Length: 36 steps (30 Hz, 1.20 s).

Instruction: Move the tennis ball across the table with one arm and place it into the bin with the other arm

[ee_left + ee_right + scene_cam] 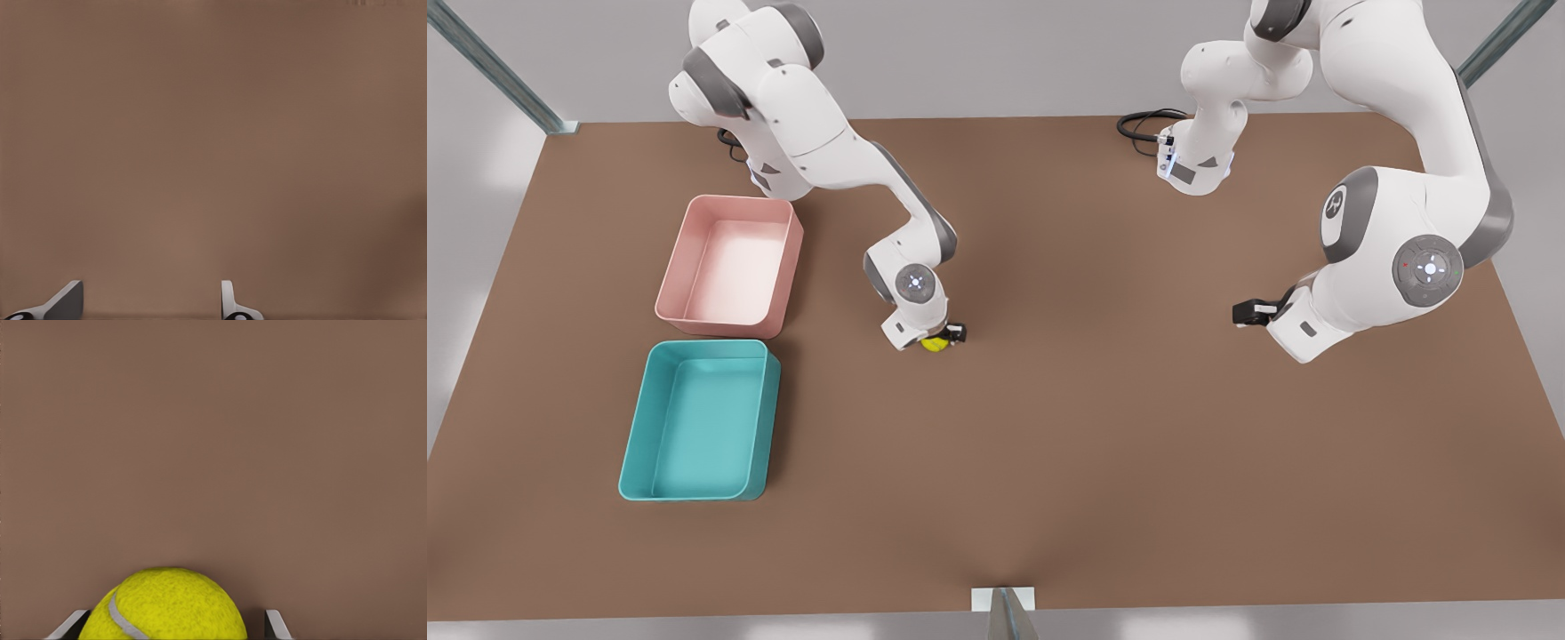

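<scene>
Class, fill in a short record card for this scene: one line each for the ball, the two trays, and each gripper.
ball: yellow-green ball on the table, between the right gripper's fingers
teal bin: at the front view's left, nothing inside
pink tray: just behind the teal bin, nothing inside
right gripper: down at the ball, fingers either side of it; grip not clear
left gripper: open, waiting over bare table at the front view's right

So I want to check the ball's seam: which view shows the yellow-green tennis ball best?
The right wrist view: the yellow-green tennis ball looms large, seam visible. In the front view it is a small patch under the right claw.
</scene>
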Each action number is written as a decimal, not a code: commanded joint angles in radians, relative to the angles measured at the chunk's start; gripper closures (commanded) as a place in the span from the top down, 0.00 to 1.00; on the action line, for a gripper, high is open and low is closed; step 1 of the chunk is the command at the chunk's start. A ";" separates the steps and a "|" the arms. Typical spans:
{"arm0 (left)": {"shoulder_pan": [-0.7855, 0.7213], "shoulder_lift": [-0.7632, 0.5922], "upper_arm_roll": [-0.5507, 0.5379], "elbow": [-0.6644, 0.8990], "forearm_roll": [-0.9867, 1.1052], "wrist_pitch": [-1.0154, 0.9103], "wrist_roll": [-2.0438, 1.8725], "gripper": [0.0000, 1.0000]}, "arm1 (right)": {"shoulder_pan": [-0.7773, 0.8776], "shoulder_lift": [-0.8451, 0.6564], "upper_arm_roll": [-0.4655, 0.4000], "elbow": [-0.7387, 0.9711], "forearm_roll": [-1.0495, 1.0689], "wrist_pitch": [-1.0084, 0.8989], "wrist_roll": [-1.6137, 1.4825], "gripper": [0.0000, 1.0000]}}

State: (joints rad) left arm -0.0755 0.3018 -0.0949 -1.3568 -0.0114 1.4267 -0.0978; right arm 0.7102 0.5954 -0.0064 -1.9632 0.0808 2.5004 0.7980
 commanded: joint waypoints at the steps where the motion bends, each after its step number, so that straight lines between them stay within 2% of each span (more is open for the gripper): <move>1: 0.000 -0.001 0.000 0.001 0.001 -0.002 -0.019 1.00 | 0.003 0.000 0.000 0.001 0.001 0.018 0.032 0.91; 3: 0.000 -0.001 0.000 0.007 0.001 -0.014 -0.019 1.00 | 0.003 -0.002 0.000 0.003 0.001 0.018 0.030 0.69; 4: 0.000 -0.001 0.000 0.007 0.001 -0.014 -0.020 1.00 | 0.003 -0.003 0.000 0.004 0.001 0.018 0.030 0.64; 7: 0.000 0.000 0.000 0.007 0.002 -0.017 -0.022 1.00 | -0.006 -0.025 0.000 0.006 0.001 0.017 0.018 0.62; 10: 0.054 -0.001 0.003 0.007 0.007 -0.026 -0.006 1.00 | -0.084 -0.092 -0.001 0.046 0.002 0.002 -0.074 0.62; 12: 0.068 -0.001 0.003 0.007 0.007 -0.046 -0.006 1.00 | -0.199 -0.138 -0.012 0.073 0.001 -0.021 -0.359 0.62; 15: 0.068 -0.020 0.000 0.007 0.007 -0.072 -0.008 1.00 | -0.455 -0.158 -0.015 0.155 -0.085 -0.118 -0.795 0.63; 16: 0.068 -0.036 -0.002 0.007 0.005 -0.077 -0.008 1.00 | -0.575 -0.149 -0.015 0.187 -0.085 -0.146 -1.020 0.63; 19: 0.086 -0.036 0.004 0.030 0.007 -0.075 -0.006 1.00 | -0.765 -0.088 -0.015 0.227 -0.085 -0.150 -1.296 0.63; 20: 0.089 -0.036 0.003 0.030 0.010 -0.074 -0.003 1.00 | -0.775 -0.059 -0.015 0.247 -0.085 -0.150 -1.286 0.64; 21: 0.089 -0.035 0.003 0.028 0.022 -0.072 0.007 1.00 | -0.775 -0.031 -0.015 0.262 -0.078 -0.147 -1.281 0.79; 22: 0.089 -0.036 0.003 0.028 0.022 -0.077 0.007 1.00 | -0.770 -0.014 -0.014 0.270 -0.076 -0.147 -1.281 1.00; 26: 0.088 -0.021 0.000 0.021 0.022 -0.064 0.010 1.00 | -0.768 -0.019 -0.009 0.279 -0.072 -0.159 -1.229 1.00; 27: 0.085 -0.020 0.000 0.018 0.022 -0.068 0.010 1.00 | -0.767 -0.034 -0.006 0.306 -0.056 -0.245 -1.217 1.00; 29: 0.080 -0.020 -0.002 -0.010 0.021 -0.058 0.010 1.00 | -0.764 -0.062 -0.006 0.483 -0.013 -0.635 -1.045 1.00; 33: 0.085 -0.024 -0.002 -0.010 0.021 -0.052 0.012 1.00 | -0.762 -0.356 -0.009 0.477 -0.022 -0.936 -0.743 1.00; 36: 0.082 -0.026 -0.009 -0.011 0.022 -0.069 0.012 1.00 | -0.770 -0.460 -0.014 0.458 -0.044 -0.996 -0.734 1.00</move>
State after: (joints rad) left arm 0.0064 0.2778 -0.1021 -1.3685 0.0094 1.3634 -0.0943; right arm -0.0586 0.1613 -0.0193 -1.5026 0.0436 1.7649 0.0518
